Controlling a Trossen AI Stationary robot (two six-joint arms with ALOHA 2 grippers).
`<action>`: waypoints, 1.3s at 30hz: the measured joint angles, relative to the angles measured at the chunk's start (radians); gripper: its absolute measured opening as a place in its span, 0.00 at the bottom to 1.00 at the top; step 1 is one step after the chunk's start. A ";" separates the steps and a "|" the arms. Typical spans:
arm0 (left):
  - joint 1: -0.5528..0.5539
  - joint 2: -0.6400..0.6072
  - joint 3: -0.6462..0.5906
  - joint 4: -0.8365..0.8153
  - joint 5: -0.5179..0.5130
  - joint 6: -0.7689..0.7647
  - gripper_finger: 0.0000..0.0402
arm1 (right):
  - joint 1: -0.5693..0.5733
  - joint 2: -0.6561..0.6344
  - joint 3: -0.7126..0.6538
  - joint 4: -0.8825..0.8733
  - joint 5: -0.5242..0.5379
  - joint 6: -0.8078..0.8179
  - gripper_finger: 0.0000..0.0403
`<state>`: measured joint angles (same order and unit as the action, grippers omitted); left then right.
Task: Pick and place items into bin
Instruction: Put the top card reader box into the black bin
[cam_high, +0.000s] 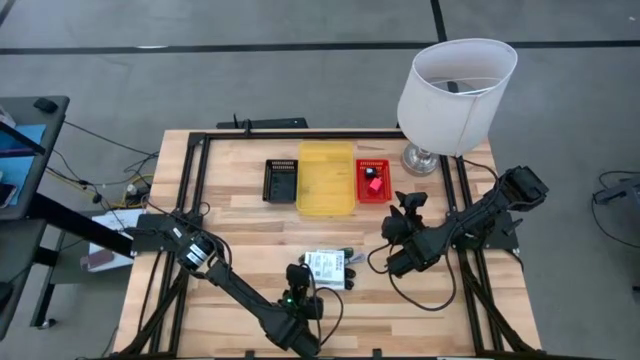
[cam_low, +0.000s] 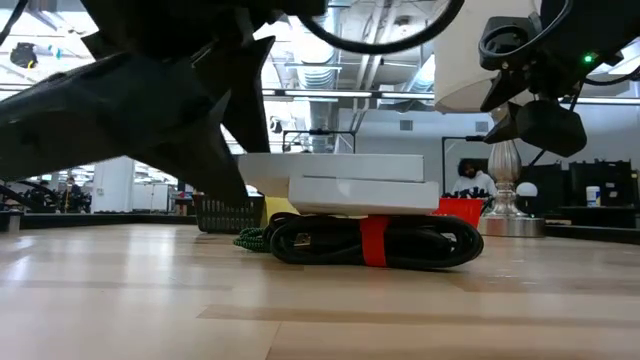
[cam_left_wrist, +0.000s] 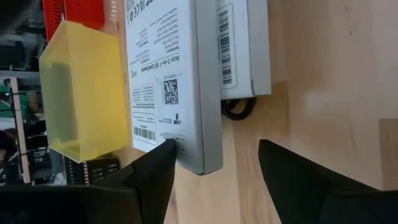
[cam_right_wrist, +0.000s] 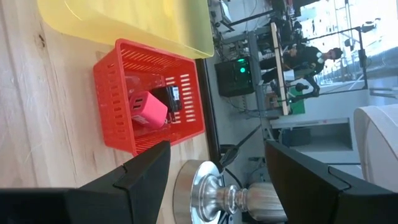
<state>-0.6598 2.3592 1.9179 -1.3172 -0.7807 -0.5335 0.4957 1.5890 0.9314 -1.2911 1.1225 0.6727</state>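
A: We note the left gripper (cam_high: 308, 292) low at the table's (cam_high: 250, 225) near edge, fingers (cam_left_wrist: 155, 177) spread, one on each side of the corner of the upper white box (cam_left_wrist: 171, 74), not pinching it.

B: Agreed. We log two white labelled boxes (cam_high: 325, 266) stacked, the upper one overhanging a second one (cam_left_wrist: 244, 50). In the low view they sit on a coiled black cable (cam_low: 375, 242) bound with a red strap (cam_low: 373, 241); a green braided bit (cam_low: 250, 240) pokes out beside the coil.

A: Right gripper (cam_high: 408, 210)?

B: We see it raised over the table's right side, near the red basket (cam_high: 373, 180), claw wide apart and empty. Its wrist view looks at that basket, which holds a pink block (cam_right_wrist: 148, 111) and a small black piece (cam_right_wrist: 171, 98).

A: Bins in a row at the far side: black tray (cam_high: 282, 180), yellow bin (cam_high: 326, 178), red basket. A lamp with a white shade (cam_high: 456, 80) and silver base (cam_right_wrist: 214, 193) stands just beside the basket.

B: A person (cam_right_wrist: 308, 56) shows in the room beyond.
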 joint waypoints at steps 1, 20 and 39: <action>0.000 0.000 0.000 -0.001 0.000 0.001 0.55 | 0.000 0.000 0.000 0.000 0.000 0.000 0.64; 0.011 -0.001 -0.043 0.023 -0.046 0.011 0.55 | 0.000 0.000 0.000 0.000 0.000 0.000 0.64; 0.011 -0.001 -0.043 0.025 -0.066 0.011 0.49 | 0.000 0.000 0.000 0.001 0.000 0.001 0.64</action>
<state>-0.6483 2.3585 1.8751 -1.2923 -0.8465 -0.5220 0.4957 1.5890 0.9314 -1.2902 1.1221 0.6735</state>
